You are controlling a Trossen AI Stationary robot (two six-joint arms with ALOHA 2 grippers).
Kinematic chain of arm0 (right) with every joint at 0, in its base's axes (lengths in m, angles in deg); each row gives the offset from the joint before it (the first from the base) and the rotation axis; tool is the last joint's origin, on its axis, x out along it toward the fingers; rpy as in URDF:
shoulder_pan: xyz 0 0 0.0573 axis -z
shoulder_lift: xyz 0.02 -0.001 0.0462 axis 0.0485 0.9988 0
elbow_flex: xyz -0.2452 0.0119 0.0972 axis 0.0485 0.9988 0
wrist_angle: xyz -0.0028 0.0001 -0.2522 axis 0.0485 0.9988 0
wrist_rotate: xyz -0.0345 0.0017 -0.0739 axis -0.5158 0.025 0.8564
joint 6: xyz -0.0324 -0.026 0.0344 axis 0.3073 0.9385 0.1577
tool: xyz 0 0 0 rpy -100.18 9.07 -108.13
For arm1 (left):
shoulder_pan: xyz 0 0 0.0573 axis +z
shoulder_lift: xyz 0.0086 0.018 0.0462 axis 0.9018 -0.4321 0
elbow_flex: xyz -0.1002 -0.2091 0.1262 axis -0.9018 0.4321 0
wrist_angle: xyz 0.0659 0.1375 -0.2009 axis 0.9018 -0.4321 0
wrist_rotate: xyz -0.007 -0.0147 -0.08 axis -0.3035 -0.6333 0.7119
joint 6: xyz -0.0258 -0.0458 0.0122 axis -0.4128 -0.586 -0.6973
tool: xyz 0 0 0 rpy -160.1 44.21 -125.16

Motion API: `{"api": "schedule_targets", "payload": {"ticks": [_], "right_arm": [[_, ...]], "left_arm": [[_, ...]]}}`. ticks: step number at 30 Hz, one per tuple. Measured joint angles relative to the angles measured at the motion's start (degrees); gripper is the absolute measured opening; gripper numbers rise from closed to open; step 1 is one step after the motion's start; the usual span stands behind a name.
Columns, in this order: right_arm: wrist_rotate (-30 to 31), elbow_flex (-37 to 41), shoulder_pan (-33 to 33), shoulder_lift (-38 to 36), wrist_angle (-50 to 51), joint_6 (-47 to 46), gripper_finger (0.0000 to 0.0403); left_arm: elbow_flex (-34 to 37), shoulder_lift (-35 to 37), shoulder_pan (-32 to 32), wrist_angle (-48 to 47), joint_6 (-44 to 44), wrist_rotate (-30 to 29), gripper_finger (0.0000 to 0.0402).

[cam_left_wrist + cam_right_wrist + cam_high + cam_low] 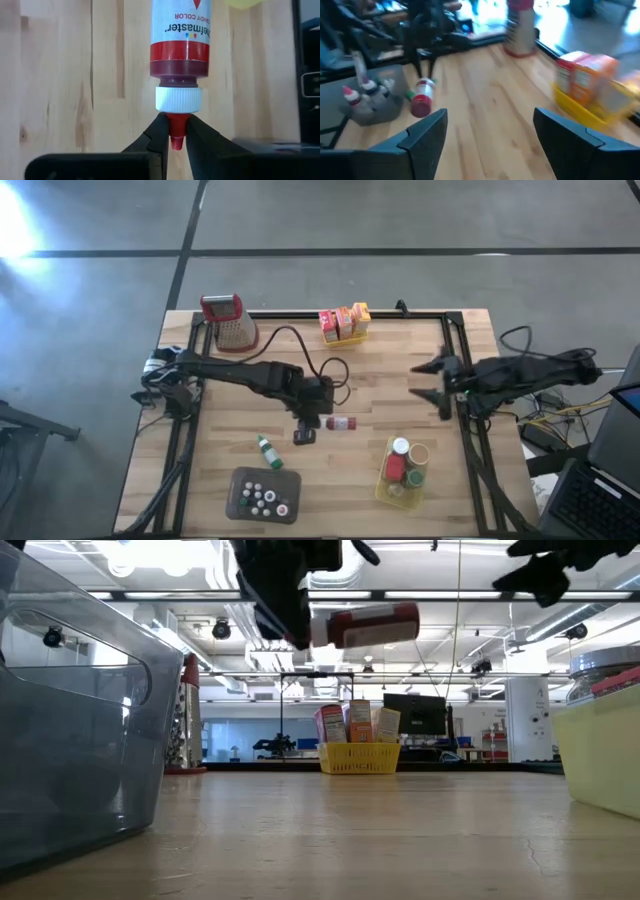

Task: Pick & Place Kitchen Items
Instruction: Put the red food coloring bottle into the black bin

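Observation:
My left gripper [312,425] is over the middle of the table, shut on a small red bottle [341,423] with a white cap. In the low view the bottle [365,625] hangs high above the tabletop. A green-capped bottle [267,450] lies on its side on the wood, near the grey tray [240,480] that holds several tiny bottles. My right gripper [432,380] is open at the table's right side, touching nothing. In its wrist view the wide fingers [425,137] frame bare wood. My left gripper pinches the bottle's red nozzle tip [175,136], just past the white cap [177,99], between its two fingertips. The fingers point steeply down from above, at a large angle to the bottle. The bottle sticks out toward the table's right, about level, lifted clear of the table.
A yellow basket [392,490] with jars stands near the front right. Another yellow basket [343,335] with orange and yellow boxes stands at the far edge. The metal grater [228,320] is at the far left. A black cable [300,340] loops over the wood.

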Motion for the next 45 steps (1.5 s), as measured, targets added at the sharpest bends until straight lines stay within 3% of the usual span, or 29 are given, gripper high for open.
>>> {"api": "schedule_targets", "payload": {"ticks": [7, 17, 34, 45], "right_arm": [[-8.34, 11.21, -0.10, 4.49, -29.01, 5.95, 0.0261], [-11.53, 15.96, -0.11, 13.57, -42.38, 4.57, 0.0265], [-11.73, 4.99, -0.11, 29.83, -38.77, 5.24, 0.0332], [-11.25, 0.33, 0.00, 36.75, -38.36, 6.23, 0.0299]], "left_arm": [[-2.36, 0.06, 0.00, -0.52, -1.11, 0.09, 0.0048], [-5.30, 0.11, 0.28, 1.22, -1.67, -0.87, 0.0048], [-7.95, 0.13, 1.40, 2.14, -1.67, -3.04, 0.0048], [-7.95, 0.13, 1.37, 2.53, -1.62, -3.04, 0.0049]]}}
